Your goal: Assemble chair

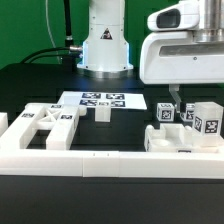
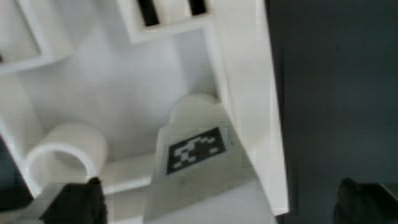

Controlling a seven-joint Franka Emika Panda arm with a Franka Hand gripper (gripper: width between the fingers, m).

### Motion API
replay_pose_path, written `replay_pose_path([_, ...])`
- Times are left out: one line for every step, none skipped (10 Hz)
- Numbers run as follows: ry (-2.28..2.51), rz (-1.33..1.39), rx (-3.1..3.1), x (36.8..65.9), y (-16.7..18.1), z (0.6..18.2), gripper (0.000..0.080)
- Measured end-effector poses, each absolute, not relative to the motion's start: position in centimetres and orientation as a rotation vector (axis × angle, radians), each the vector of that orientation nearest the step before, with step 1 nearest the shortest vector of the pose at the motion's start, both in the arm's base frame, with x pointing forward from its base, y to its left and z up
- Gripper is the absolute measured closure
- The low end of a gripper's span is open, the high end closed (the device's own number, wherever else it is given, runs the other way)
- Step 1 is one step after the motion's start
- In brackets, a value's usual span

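Observation:
The chair lies in loose white tagged parts. In the exterior view, an X-braced frame (image 1: 46,126) rests at the left, a small block (image 1: 102,113) sits in the middle, and several blocky parts (image 1: 186,118) cluster at the right. My gripper (image 1: 175,97) hangs just above that right cluster. The wrist view shows my gripper (image 2: 217,203) open, its dark fingertips (image 2: 73,201) wide apart. Between them stands a tall white block (image 2: 214,95) with a square tag (image 2: 196,150) and a round post (image 2: 71,157) beside it. Nothing is held.
The marker board (image 1: 100,100) lies flat behind the small block. A long white border rail (image 1: 100,162) runs along the front of the black table (image 1: 30,85). The robot base (image 1: 105,45) stands at the back.

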State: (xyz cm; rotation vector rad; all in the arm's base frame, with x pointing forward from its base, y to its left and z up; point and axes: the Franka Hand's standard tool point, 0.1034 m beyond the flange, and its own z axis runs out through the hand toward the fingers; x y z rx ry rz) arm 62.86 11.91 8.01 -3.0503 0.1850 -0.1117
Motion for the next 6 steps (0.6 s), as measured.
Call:
replay_pose_path([0.05,-0.117,-3.061,62.9,11.8,8.0,0.0151])
replay_pose_path([-0.05,-0.121,-3.063,62.9,11.8,8.0,0.0151])
replay_pose_path([-0.138,-0.124,-3.073,62.8,12.1,7.9,0.0151])
replay_pose_path([-0.254,-0.127,-3.079,62.7,12.3,7.8,0.0151])
replay_pose_path([-0.248,-0.126,-3.078,62.6,12.6,7.8,0.0151])
replay_pose_path([-0.253,-0.126,-3.077,62.6,12.9,7.8,0.0198])
